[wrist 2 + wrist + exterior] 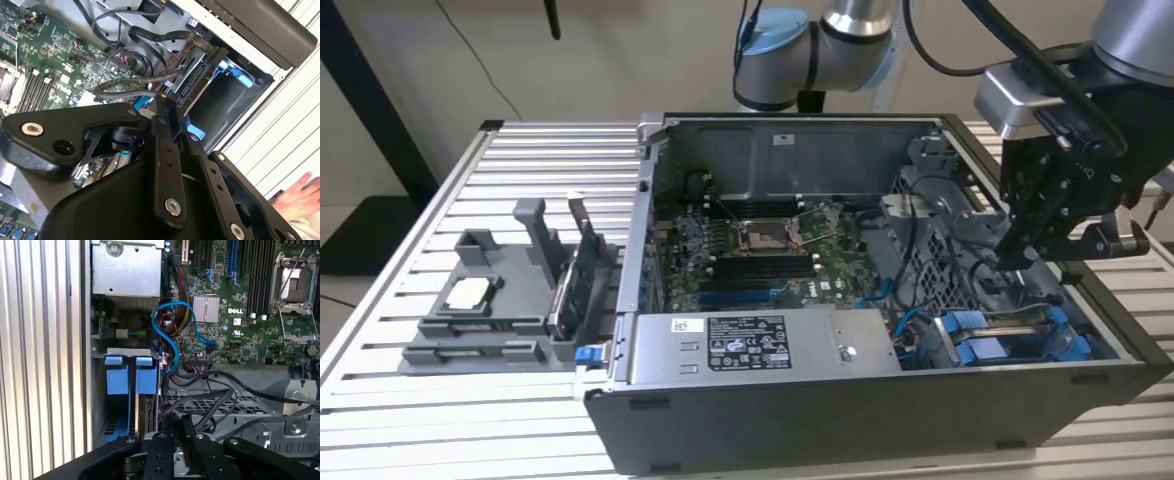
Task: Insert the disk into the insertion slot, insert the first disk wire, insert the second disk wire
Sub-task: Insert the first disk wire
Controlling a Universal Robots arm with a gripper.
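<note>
I see my tool (1019,250) hanging inside the open computer case (854,410) in the exterior view. It is at the case's 3 o'clock side, just above the insertion slot (1014,335) at 4 o'clock. In the second wrist view its fingers pinch a black wire (120,90), whose end is near the disk (194,80) seated in that slot.

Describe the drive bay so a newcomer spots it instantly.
Start at the open computer case on the slatted table. Past the labelled power supply box, in the corner at the exterior view's right, below the end effector, sits the insertion slot. Bright blue plastic fittings set it apart.
</note>
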